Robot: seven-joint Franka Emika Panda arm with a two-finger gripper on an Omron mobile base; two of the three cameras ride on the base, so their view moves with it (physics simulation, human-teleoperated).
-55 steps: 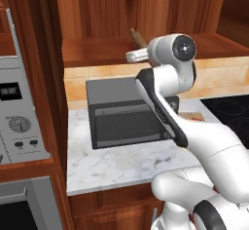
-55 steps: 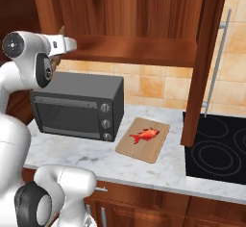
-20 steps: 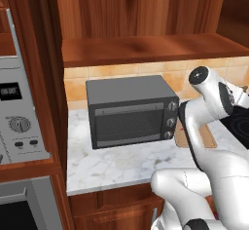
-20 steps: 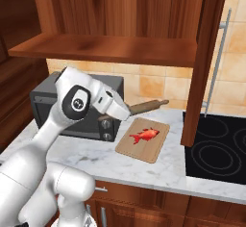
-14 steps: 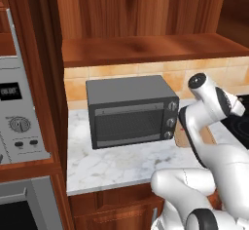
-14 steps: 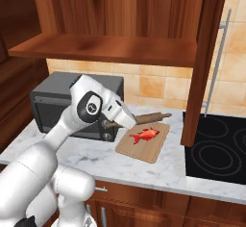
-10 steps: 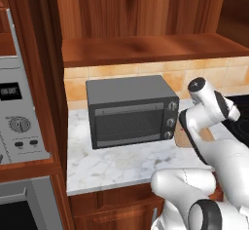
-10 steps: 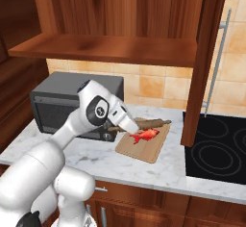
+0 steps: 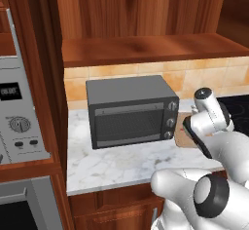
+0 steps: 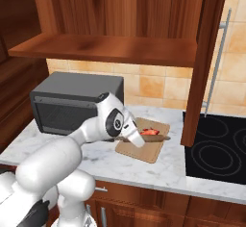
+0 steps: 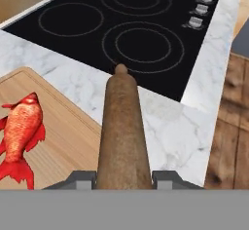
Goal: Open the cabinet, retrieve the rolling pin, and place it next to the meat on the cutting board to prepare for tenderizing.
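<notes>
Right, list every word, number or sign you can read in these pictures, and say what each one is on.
None can be read.
Wall oven panel: its small dark display shows pale marks, too blurred to read; the marks around its dial are too small.
Toaster oven: plain knobs, no label visible.
Stove: ring outlines and grey knobs, no lettering.
Cutting board, rolling pin, meat: no markings.
</notes>
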